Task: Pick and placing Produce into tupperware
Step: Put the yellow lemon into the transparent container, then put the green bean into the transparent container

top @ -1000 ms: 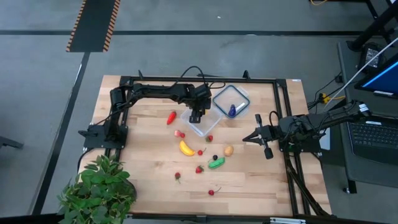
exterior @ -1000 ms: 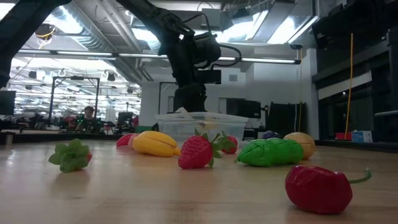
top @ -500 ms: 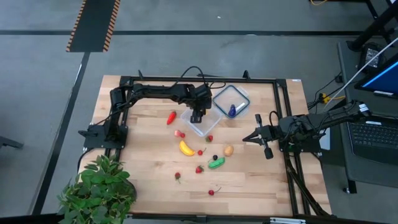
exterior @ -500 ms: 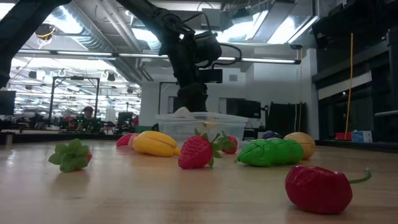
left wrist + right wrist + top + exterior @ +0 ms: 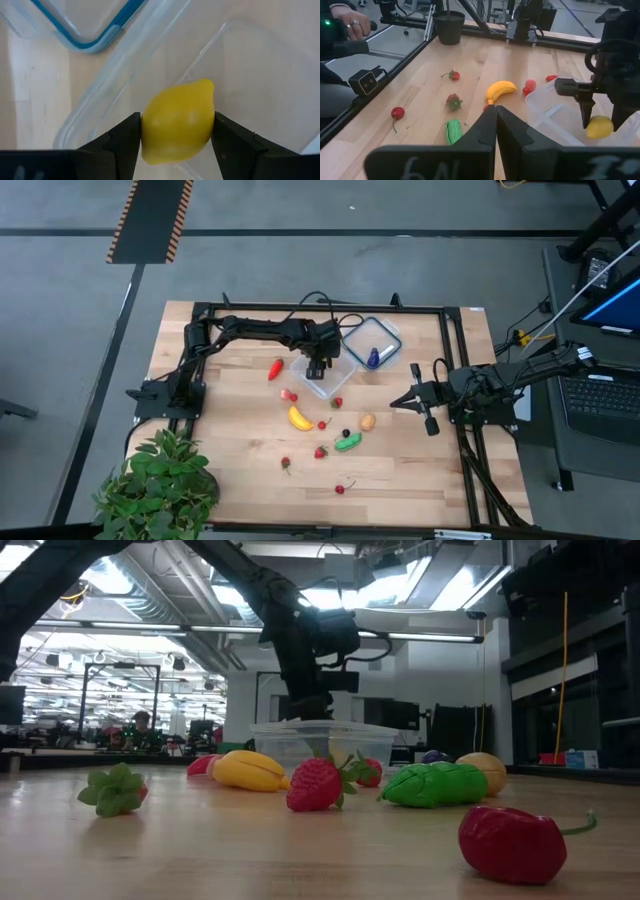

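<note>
My left gripper (image 5: 318,366) stands over the tupperware (image 5: 324,378), a clear square tub on the table's far middle, and is shut on a yellow toy lemon (image 5: 177,127). The right wrist view shows that lemon (image 5: 599,126) down in the tub's opening. The other Produce lies on the wood nearer the near edge: a red pepper (image 5: 275,369), a banana (image 5: 299,418), a green piece (image 5: 348,442), a tan piece (image 5: 368,421) and strawberries (image 5: 321,451). My right gripper (image 5: 400,402) waits shut near the table's right edge. My left gripper pinches the lemon across its middle (image 5: 150,131) between its two fingers, which come from above and point down. The lemon sits within the tub's opening (image 5: 555,107). Whether it touches the tub's floor cannot be told.
The clear lid with a blue rim (image 5: 385,332) lies to the right of the tub with a blue-purple piece (image 5: 372,358) on it. A leafy potted plant (image 5: 160,480) stands at the near left corner. A black frame (image 5: 300,308) borders the table. A person's hand (image 5: 347,22) shows beyond the table.
My left arm has come down a little at the tub and still holds the lemon.
</note>
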